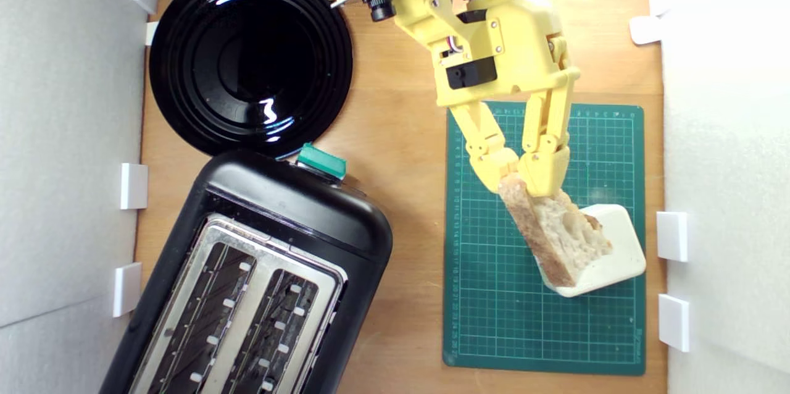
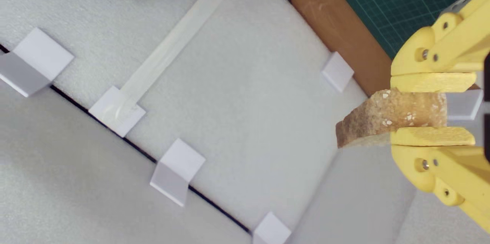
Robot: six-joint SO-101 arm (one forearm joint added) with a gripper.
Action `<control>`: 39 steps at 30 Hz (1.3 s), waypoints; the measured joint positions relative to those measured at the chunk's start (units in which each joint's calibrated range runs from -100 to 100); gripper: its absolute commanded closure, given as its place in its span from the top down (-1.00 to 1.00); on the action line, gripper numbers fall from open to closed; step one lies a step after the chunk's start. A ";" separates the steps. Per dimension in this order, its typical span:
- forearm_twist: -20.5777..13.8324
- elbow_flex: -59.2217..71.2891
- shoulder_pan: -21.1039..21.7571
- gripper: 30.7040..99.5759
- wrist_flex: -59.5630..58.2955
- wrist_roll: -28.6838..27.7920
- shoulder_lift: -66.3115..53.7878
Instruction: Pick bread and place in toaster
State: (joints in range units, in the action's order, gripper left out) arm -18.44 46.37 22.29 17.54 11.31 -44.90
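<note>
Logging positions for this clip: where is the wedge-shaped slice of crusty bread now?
In the exterior view's right half, the wedge-shaped slice of crusty bread sits clamped in the yellow gripper, over the white rounded block on the green cutting mat.

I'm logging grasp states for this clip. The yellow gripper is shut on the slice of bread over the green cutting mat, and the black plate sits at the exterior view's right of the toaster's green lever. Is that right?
One detail is off. In the exterior view the black plate lies up and to that view's left of the toaster lever, not right. The rest holds: the gripper is shut on the bread over the green cutting mat.
</note>
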 measured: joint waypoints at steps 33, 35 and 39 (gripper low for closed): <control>-0.18 -52.24 -17.94 -0.45 29.66 19.51 10.08; -0.18 -52.24 -19.50 -0.45 31.27 20.75 10.08; -0.09 -53.54 -21.60 -0.45 33.47 22.82 10.25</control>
State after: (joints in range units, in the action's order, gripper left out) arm -18.53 -7.17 0.69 51.02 34.13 -34.65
